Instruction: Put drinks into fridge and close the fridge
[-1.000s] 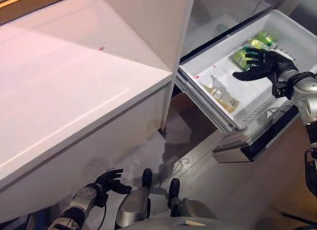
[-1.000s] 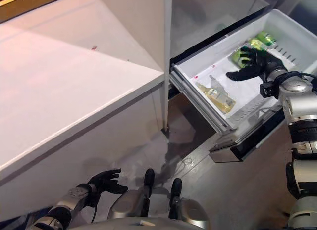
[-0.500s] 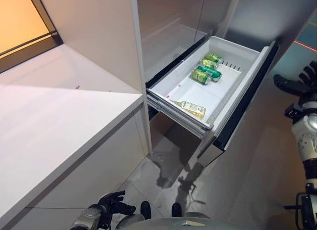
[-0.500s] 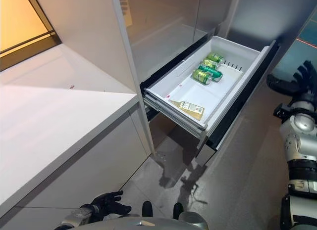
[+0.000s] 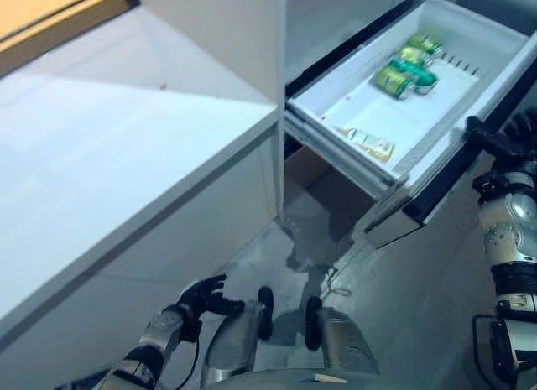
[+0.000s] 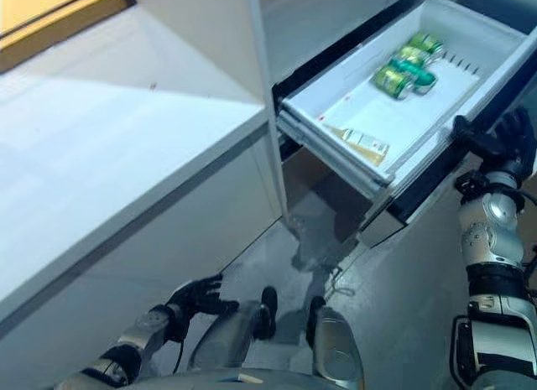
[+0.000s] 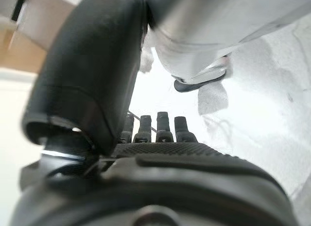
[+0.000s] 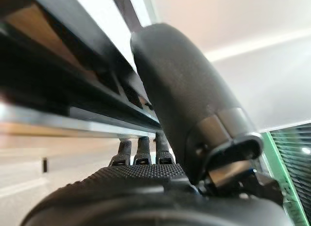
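Note:
The white fridge drawer (image 5: 394,113) stands pulled out. Green cans (image 5: 404,68) lie at its far end and a clear bottle with a yellow label (image 5: 369,144) lies near its nearer end. My right hand (image 6: 493,143) is open and empty, its fingers straight, close beside the drawer's dark front panel (image 5: 443,191); whether it touches the panel I cannot tell. In the right wrist view its fingers (image 8: 139,150) point along that dark panel (image 8: 58,85). My left hand (image 5: 205,296) hangs low by the floor, open and empty; it also shows in the left wrist view (image 7: 160,163).
A long white counter (image 5: 126,155) runs along the left, with the white fridge side wall (image 5: 226,29) rising behind it. Grey floor (image 5: 419,289) lies open below and in front of the drawer.
My right hand has come out of the drawer, away from the green cans, and now sits by the drawer's dark front. The camera has shifted. The left hand stays low.

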Robot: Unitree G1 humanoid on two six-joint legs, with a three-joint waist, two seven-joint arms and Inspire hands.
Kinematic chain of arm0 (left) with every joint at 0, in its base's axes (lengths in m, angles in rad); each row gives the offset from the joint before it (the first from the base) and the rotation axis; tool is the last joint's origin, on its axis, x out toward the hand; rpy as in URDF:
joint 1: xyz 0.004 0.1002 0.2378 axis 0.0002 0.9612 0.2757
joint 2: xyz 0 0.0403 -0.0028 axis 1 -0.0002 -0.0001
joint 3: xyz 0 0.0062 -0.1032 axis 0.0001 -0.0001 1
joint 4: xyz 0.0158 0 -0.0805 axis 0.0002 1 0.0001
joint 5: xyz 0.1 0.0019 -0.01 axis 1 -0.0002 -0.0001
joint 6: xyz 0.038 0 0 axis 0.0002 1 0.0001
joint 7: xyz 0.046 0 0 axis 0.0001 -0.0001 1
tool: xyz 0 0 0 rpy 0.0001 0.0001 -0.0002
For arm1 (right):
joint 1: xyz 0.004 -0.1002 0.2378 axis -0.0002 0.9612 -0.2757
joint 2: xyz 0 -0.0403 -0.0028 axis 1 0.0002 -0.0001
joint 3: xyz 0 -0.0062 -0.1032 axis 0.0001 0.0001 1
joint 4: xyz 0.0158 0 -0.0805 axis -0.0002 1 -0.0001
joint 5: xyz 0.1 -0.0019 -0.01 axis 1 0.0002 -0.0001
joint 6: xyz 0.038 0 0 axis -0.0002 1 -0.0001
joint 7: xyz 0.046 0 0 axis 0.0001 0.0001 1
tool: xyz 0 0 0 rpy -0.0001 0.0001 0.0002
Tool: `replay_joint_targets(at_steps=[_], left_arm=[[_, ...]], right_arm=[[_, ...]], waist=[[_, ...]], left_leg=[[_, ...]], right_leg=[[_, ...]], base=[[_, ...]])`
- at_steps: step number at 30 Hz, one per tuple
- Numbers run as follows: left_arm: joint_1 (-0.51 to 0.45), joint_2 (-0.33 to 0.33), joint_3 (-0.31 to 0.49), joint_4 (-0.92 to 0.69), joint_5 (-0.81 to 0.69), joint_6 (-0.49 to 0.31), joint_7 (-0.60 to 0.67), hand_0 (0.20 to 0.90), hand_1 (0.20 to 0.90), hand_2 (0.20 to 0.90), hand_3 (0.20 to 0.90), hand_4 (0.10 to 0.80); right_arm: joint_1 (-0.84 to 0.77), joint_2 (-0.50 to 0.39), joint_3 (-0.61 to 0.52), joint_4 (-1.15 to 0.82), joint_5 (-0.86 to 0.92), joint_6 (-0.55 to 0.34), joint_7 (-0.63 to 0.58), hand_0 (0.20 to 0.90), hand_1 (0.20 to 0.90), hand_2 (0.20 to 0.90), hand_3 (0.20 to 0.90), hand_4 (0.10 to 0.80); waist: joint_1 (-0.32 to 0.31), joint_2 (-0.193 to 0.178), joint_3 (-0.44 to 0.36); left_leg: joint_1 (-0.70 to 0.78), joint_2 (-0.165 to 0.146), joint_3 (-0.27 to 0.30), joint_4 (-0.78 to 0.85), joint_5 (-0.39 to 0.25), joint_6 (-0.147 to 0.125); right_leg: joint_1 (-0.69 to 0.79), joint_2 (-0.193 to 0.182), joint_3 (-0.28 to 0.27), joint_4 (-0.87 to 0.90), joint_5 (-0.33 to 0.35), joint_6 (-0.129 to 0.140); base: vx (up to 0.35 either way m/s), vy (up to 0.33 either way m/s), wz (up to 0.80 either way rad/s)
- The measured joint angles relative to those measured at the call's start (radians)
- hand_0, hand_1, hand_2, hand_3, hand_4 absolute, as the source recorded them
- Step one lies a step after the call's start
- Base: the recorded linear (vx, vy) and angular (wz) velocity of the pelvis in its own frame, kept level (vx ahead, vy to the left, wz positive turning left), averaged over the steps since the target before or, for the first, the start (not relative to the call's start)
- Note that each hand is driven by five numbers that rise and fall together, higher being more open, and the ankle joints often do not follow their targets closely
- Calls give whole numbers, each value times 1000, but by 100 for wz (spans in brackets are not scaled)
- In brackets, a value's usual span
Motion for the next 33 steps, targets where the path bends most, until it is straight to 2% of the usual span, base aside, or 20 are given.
replay_joint_targets(at_steps=[8,15,19,21,25,29,33], left_arm=[[-19,4,11,-30,-40,-42,6,900,900,900,900,800],[-20,-15,11,-31,-43,-48,20,900,900,900,900,800],[-20,-38,8,-31,-46,-50,32,900,900,900,900,800],[-20,-48,6,-29,-47,-50,39,900,900,900,900,800],[-15,-46,8,-15,-47,-48,56,900,900,900,900,800],[-13,-46,10,4,-47,-48,60,900,900,900,900,800],[-2,-40,15,33,-24,-33,59,900,900,900,900,800]], right_arm=[[-57,0,-7,20,113,-54,107,900,900,900,900,800],[-81,5,51,28,113,-33,161,900,900,900,900,800],[-109,5,71,40,113,-35,162,900,900,900,900,800],[-126,5,83,52,113,-34,162,900,900,900,900,800],[-165,0,114,105,113,-28,166,900,900,900,900,800],[-205,-6,145,141,113,-9,189,900,900,900,900,800],[-222,-7,156,149,112,11,206,900,900,900,900,800]], waist=[[-7,1,38],[-3,6,43],[9,18,45],[19,20,46],[42,22,46],[66,29,47],[100,30,46]], left_leg=[[-142,-24,6,135,-20,29],[-149,-47,-22,138,-15,26],[-145,-60,-65,101,-7,13],[-129,-70,-99,61,6,-5],[-82,-70,-135,1,16,-20],[-41,-68,-179,-60,73,-34],[10,-68,-219,-112,99,-39]], right_leg=[[-134,-37,1,143,-22,14],[-133,-52,-20,164,-21,11],[-113,-57,-56,131,-15,3],[-89,-62,-85,100,-9,-6],[-30,-68,-134,44,-4,-14],[23,-62,-190,2,-8,-27],[87,-59,-230,-41,-16,-27]], base=[[-12,70,3],[-6,41,10],[15,-12,26],[39,-43,39],[49,-23,32],[62,-17,32],[95,-20,28]])
